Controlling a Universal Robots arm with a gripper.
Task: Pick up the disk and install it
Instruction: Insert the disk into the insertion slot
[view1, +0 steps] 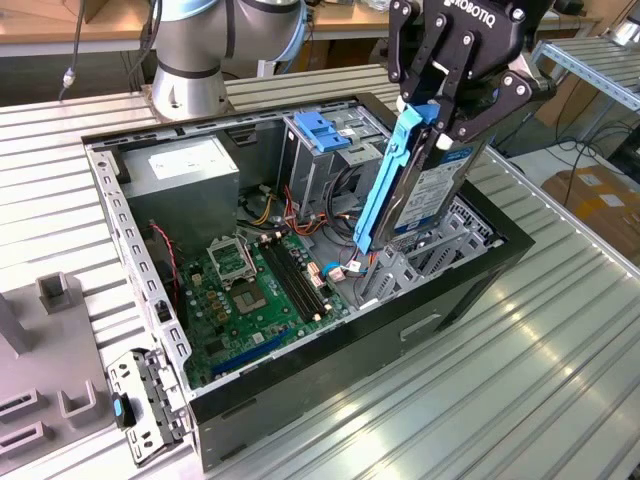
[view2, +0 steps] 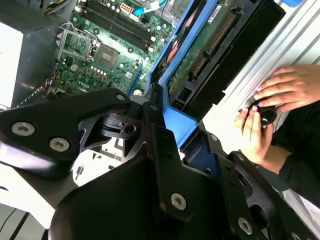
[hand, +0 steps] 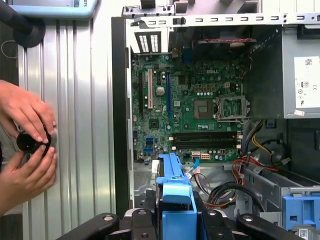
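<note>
In the upper right of the exterior view the gripper (view1: 443, 105) hangs over the open computer case (view1: 330, 370), fingers clamped on the top end of the disk (view1: 432, 195). The disk stands nearly upright, its lower end still above the case, right of the motherboard (view1: 255, 290). In the first wrist view a person's hands (hand: 30, 170) cup a small black knob (hand: 27, 141) on the ribbed table (hand: 80, 125).

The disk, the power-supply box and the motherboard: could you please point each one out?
disk (view1: 425, 195): exterior view, on its labelled face.
power-supply box (view1: 185, 160): exterior view, on its white sticker.
motherboard (hand: 180, 120): first wrist view, on bare green board.
</note>
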